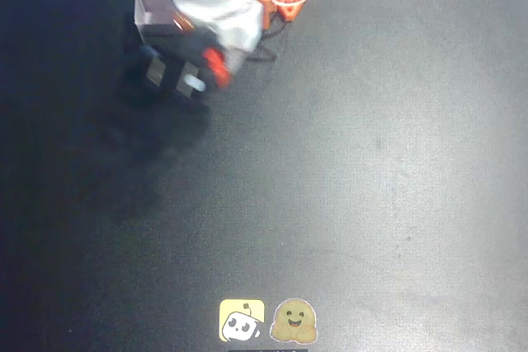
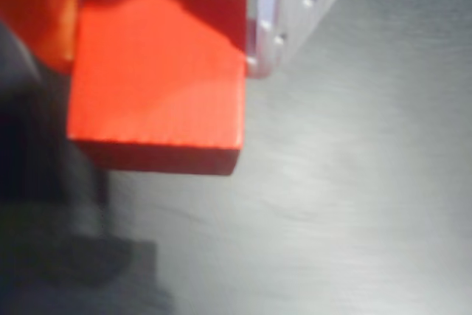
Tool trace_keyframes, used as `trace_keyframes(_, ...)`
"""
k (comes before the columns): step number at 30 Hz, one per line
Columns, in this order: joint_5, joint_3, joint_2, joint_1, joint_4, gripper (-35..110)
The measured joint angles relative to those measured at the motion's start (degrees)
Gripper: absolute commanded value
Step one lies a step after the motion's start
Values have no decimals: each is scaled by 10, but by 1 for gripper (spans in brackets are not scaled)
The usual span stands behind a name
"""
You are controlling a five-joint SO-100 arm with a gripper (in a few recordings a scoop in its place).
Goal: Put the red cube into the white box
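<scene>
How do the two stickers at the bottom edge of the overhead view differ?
The left sticker is a yellow rounded square bearing a white figure; the right sticker is a tan smiling face. The left sticker's edges are straight, the right sticker's outline lumpy. Both lie flat on the dark table, side by side.

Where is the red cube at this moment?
In the wrist view the red cube sits upper left, between an orange finger and a white finger, above the dark table.
</scene>
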Motion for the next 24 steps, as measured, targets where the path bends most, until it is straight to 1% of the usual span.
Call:
trace_keyframes(5,-78,0,1,178,3,0)
trace_keyframes(9,-106,0,1,265,3,0)
trace_keyframes(17,-120,14,3,345,11,0)
trace_keyframes(24,-177,33,4,408,10,0)
